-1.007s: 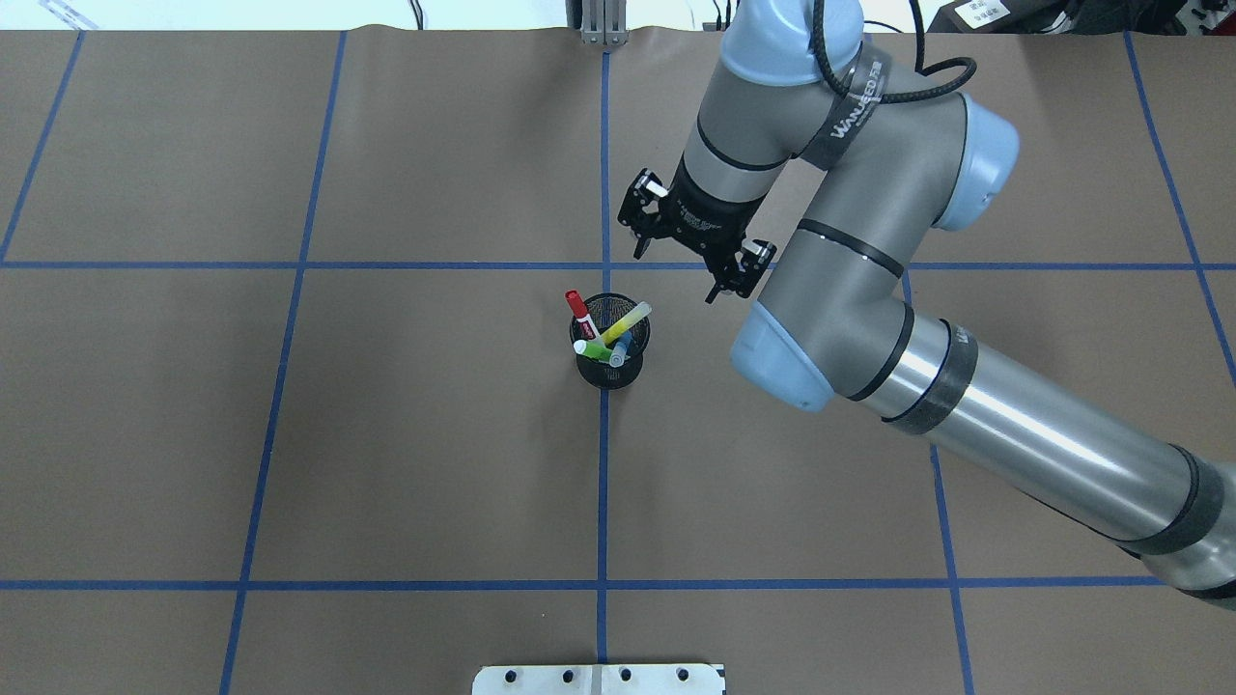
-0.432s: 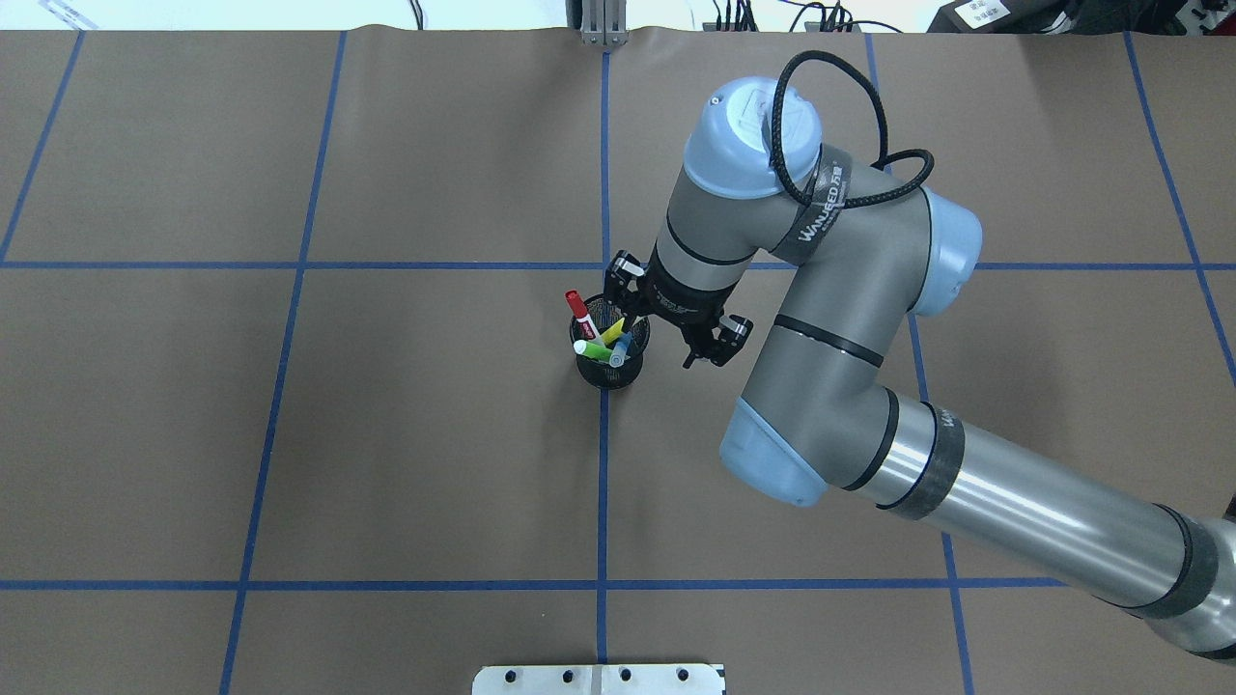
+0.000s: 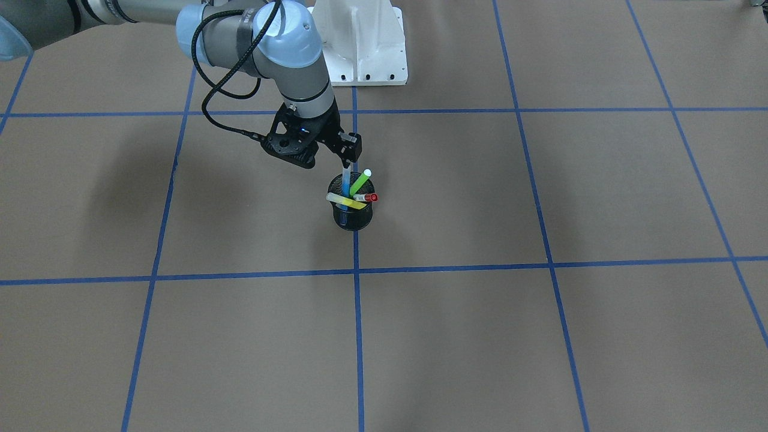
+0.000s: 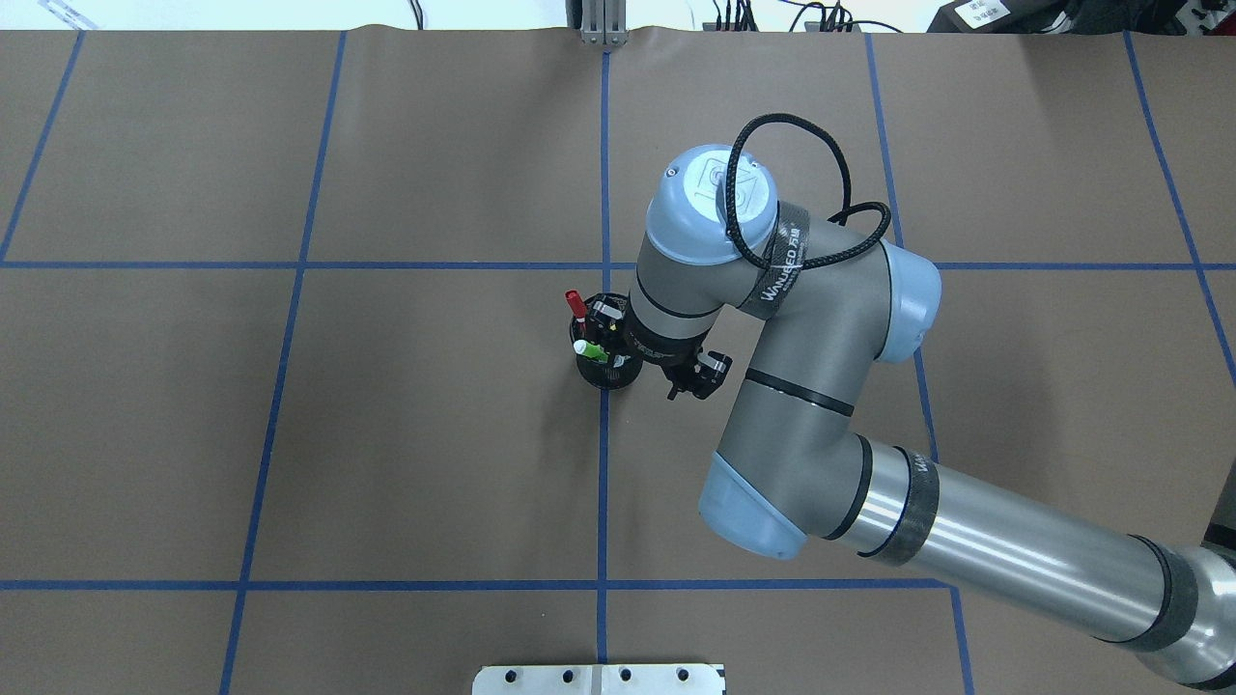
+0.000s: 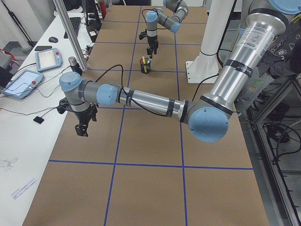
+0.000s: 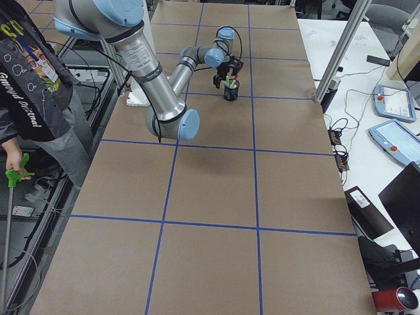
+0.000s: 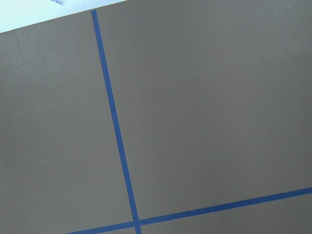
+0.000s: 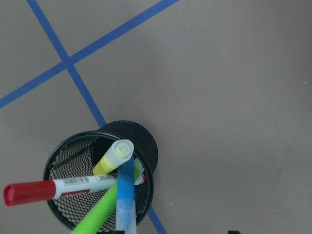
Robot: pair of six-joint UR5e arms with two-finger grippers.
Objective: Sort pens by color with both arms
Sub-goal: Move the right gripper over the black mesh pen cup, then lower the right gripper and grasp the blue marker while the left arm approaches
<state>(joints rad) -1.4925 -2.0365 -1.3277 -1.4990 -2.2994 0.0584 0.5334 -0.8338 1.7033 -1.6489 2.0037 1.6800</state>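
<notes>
Four pens stand in a black mesh cup [image 3: 354, 221] at the table's middle. In the front-facing view the blue pen [image 3: 346, 180] is upright, the lime green pen [image 3: 361, 179] leans, the yellow pen [image 3: 344, 200] lies across the rim, and the white pen with red cap [image 3: 370, 197] points right. The right wrist view shows the yellow [image 8: 113, 157], blue [image 8: 126, 192], green [image 8: 97, 209] and red-capped [image 8: 48, 189] pens from above. My right gripper [image 3: 329, 158] is open just above the cup, one finger [image 3: 353, 153] by the blue pen's top. My left gripper [image 5: 82, 128] hangs far off; it is open.
Brown table covering with blue tape grid lines [image 4: 603, 483]. The white pedestal base [image 3: 360, 42] stands at the robot's side. The left wrist view shows only bare covering and tape [image 7: 117, 141]. In the overhead view the right wrist hides the yellow and blue pens.
My right arm has swung in toward the robot and down, bringing the open gripper from beyond the cup to right over it. The pens have not moved.
</notes>
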